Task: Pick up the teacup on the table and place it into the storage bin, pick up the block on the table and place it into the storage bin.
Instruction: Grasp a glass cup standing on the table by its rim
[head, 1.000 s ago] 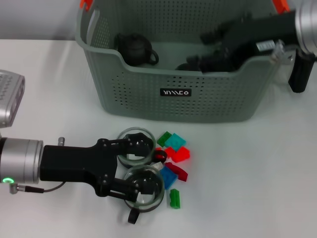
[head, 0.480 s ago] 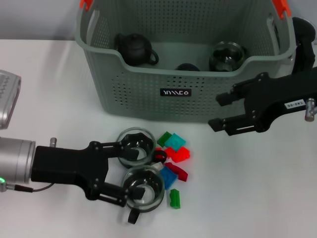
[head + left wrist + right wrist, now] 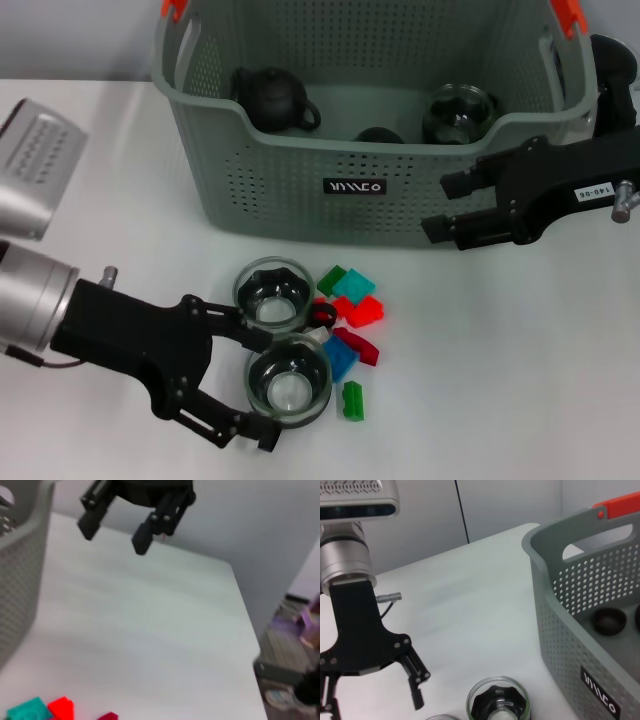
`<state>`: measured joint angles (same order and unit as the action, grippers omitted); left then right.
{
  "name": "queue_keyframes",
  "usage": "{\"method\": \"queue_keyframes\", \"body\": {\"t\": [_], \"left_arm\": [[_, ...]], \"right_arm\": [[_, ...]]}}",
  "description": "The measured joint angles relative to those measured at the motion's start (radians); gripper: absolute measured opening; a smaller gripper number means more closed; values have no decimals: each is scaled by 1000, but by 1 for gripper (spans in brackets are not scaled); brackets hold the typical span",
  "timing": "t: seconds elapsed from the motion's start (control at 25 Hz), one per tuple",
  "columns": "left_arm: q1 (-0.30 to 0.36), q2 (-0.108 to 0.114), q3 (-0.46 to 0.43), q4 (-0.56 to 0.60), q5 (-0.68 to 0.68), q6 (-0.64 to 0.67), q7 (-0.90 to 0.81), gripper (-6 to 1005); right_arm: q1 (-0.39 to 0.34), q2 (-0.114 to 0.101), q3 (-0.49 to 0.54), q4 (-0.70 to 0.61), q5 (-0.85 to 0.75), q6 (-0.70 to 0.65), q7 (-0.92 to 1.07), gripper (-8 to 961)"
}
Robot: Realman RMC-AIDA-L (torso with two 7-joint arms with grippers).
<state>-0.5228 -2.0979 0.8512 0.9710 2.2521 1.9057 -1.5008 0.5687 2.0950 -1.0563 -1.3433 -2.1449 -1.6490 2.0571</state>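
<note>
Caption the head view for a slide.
Open left gripper flanks a glass teacup beside colored blocks; open right gripper hangs outside the storage bin.

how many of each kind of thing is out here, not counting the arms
glass teacups: 3 (two on the table, one in the bin)
dark teapot: 1
small dark round piece in the bin: 1
storage bin: 1
coloured blocks: 6 clearly showing
total: 12
</note>
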Motion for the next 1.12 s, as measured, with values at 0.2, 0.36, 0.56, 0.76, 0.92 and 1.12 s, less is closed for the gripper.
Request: {"method": "queue_keyframes", "body": {"t": [0.2,0.36,0.56,0.76,0.92,1.12], "left_arm": [[-24,-12,105,133,2,52,-126,951],[-28,-33,217,248,27,51,-245,951],[-42,-71,350,326,116,23,-357,950],[-53,-73,493,326,121,-60,-485,950],[-56,-74,518,330,120,-108,-553,950],[-63,-73,540,345,123,-131,-640,949]], "right_arm": [[-12,-4,6,2,-2,-14,-12,657],[-23,-4,7,11,-6,-75,-49,658],[-28,-9,36,22,-23,-91,-70,658],[-28,-12,84,42,-24,-92,-112,658],[-24,-20,96,80,-24,-87,-136,656],[-19,-28,100,107,-24,-84,-144,656]]}}
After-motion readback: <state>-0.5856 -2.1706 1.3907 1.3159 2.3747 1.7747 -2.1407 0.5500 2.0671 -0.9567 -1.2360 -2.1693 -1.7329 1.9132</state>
